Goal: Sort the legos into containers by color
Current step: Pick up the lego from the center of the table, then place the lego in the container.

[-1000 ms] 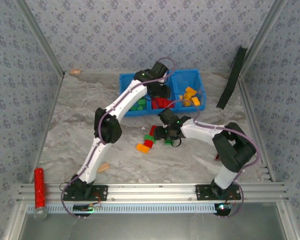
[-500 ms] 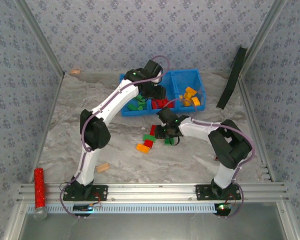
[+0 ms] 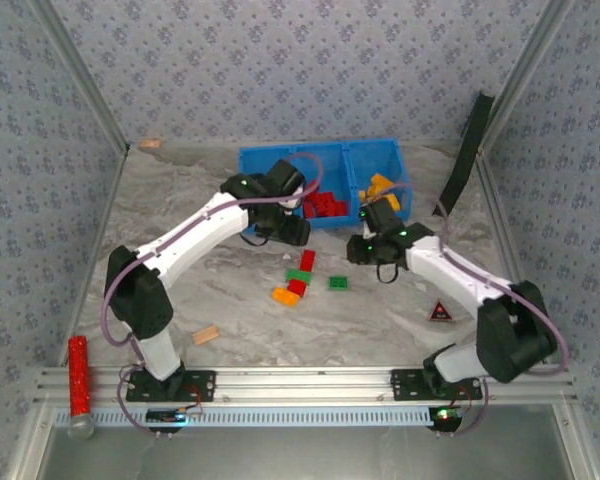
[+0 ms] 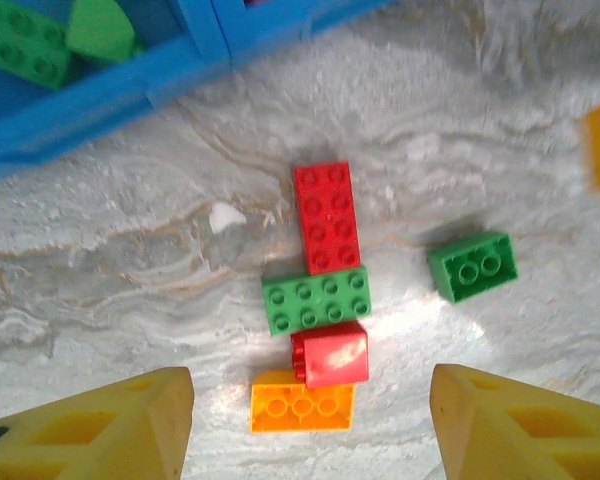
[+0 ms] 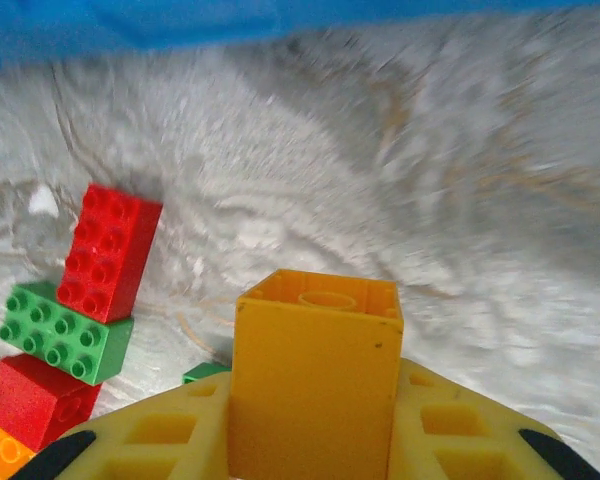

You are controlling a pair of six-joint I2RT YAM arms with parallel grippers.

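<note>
Top view: two arms reach over a grey marbled table (image 3: 180, 230), with flowery blue-grey walls (image 3: 280, 60) all around.

A blue tray (image 3: 370, 152) sits at the far side, with red legos (image 3: 325, 205) in its middle part and orange ones (image 3: 380, 185) in its right part. Near it, a long red lego (image 4: 323, 215), a green lego (image 4: 316, 300), a small red lego (image 4: 330, 355) and an orange lego (image 4: 302, 407) touch in a row. A small green lego (image 4: 471, 265) lies apart. The left gripper (image 4: 310, 400) hangs over them, its fingers wide apart. The right gripper (image 5: 315, 430) pinches a yellow-orange lego (image 5: 315, 370) near the tray.
</note>
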